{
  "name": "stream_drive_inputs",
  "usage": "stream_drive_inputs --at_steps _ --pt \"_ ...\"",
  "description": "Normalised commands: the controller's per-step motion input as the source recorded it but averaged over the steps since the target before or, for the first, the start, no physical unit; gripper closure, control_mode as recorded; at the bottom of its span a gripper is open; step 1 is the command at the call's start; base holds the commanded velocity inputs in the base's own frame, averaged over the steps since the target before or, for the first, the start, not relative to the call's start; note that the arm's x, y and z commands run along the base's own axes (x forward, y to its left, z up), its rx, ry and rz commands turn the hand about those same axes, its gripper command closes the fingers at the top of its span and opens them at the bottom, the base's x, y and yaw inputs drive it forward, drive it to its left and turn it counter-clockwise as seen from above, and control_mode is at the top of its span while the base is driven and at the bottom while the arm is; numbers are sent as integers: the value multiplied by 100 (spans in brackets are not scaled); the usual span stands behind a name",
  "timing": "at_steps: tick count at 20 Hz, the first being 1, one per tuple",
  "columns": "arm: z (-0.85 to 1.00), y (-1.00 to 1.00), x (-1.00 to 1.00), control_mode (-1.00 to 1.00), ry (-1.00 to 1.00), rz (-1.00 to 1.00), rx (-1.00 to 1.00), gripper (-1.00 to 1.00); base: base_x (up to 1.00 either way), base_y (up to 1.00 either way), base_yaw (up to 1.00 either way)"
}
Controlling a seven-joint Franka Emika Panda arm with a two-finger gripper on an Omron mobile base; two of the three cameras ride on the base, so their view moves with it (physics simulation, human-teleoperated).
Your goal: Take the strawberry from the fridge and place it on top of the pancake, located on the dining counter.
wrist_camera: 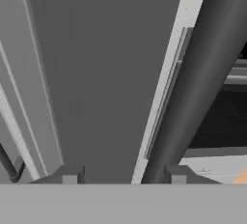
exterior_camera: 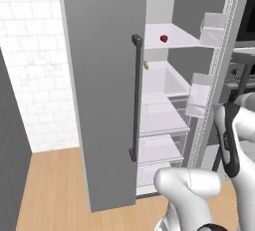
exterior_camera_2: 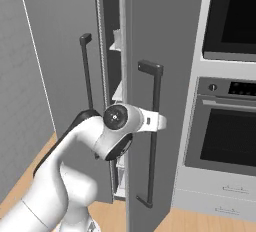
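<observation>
Inside, the strawberry (exterior_camera: 164,38) sits on the upper white shelf (exterior_camera: 175,40) of the fridge (exterior_camera: 102,90), whose right door stands open. Up close, the end effector (wrist_camera: 124,175) has its fingertips (wrist_camera: 70,175) spread apart, holding nothing, right beside the dark door handle (wrist_camera: 193,92).

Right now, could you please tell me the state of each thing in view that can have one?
fridge: right door swung open, left door closed.
strawberry: resting on an upper fridge shelf, untouched.
gripper: fingers apart, straddling nothing, close to the right door's bar handle.
oven: door closed.
</observation>
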Motion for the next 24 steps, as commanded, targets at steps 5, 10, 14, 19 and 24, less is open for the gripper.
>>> stream_drive_inputs --at_steps 5,10,14,19,24 --pt "3 5 -100 -100 -13 0 -9 -100 0 0 0" --pt "35 85 -34 -100 4 -2 -24 -100 0 0 0" --pt "33 100 15 -100 21 -5 -36 -100 0 0 0" --pt "3 90 43 -100 20 -5 -33 -100 0 0 0" --pt "0 21 92 -100 15 -1 -16 -100 0 0 0"
